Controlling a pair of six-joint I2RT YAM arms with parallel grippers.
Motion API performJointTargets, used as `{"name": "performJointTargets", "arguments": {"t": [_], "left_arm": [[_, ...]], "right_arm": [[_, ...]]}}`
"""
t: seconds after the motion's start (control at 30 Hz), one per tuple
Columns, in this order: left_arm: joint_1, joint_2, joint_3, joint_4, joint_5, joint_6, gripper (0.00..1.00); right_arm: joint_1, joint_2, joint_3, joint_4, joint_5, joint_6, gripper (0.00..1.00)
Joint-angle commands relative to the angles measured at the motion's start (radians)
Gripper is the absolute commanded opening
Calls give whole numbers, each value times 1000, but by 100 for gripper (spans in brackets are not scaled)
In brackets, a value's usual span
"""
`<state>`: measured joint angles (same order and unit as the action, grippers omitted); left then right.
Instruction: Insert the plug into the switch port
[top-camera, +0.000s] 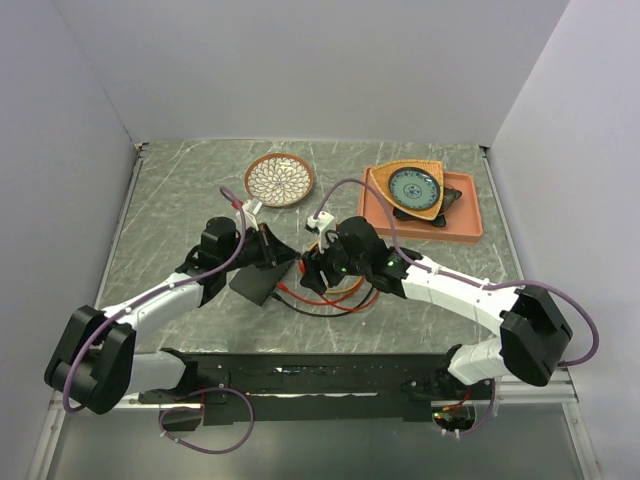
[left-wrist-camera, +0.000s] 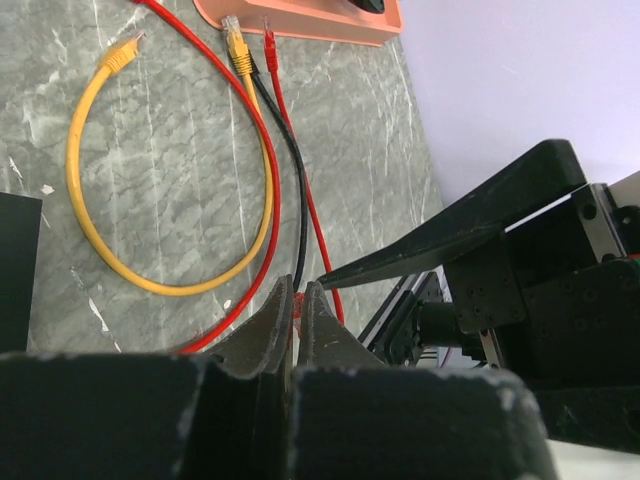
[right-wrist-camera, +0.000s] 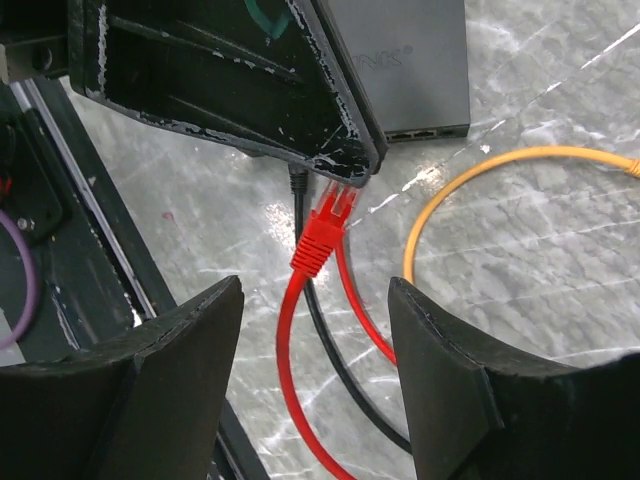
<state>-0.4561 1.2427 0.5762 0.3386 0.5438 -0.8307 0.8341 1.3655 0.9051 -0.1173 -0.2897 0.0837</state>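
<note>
As the plug hangs short of its socket: step in hand is passing the red plug (right-wrist-camera: 318, 238) from the left claw to the right claw; insertion not yet made.
Left claw (right-wrist-camera: 340, 185): pinched tight on the plug's clear nose, with the red boot and cable trailing below the tips.
Right claw (right-wrist-camera: 315, 290): wide open and holding nothing, its fingers either side of the red cable and clear of it.
Switch: flat on the marble table (right-wrist-camera: 560, 280), partly under the left claw. Its ports (right-wrist-camera: 425, 130) line the edge facing the plug, which sits near that edge but off to one side.
Other leads: a black cable (right-wrist-camera: 298, 195) runs up beside the plug, its end hidden; a yellow cable (right-wrist-camera: 480, 160) loops nearby.
Arm pose: left arm (top-camera: 170, 290) and right arm (top-camera: 450, 285) both reach forward and inward, claws almost tip to tip mid-table.
Next move, as I judge it: the right claw must close on the plug's red boot, then the left claw let go of the nose.
</note>
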Motion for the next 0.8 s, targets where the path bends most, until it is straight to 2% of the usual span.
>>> {"name": "performJointTargets", "arguments": {"t": [0.0,0.27,0.5,0.53,0.63,0.77], "left_arm": [[-6,-37,-6,40,-19,-11,1],[-6,-48,1,14,-44,2,1],[-6,-49,8,1,-44,5,1],[-6,-52,10,-1,-44,5,1],[-6,-61,10,-9,-48,8,1],[-6,-69,10,-18,-54,12,1]], "right_arm": [[20,15,49,54,38,57,67],[30,9,41,82,86,108,64],[30,17,66,76,119,139,56],[30,24,67,71,121,142,54],[31,29,78,64,144,156,36],[30,47,93,50,136,157,32]]}}
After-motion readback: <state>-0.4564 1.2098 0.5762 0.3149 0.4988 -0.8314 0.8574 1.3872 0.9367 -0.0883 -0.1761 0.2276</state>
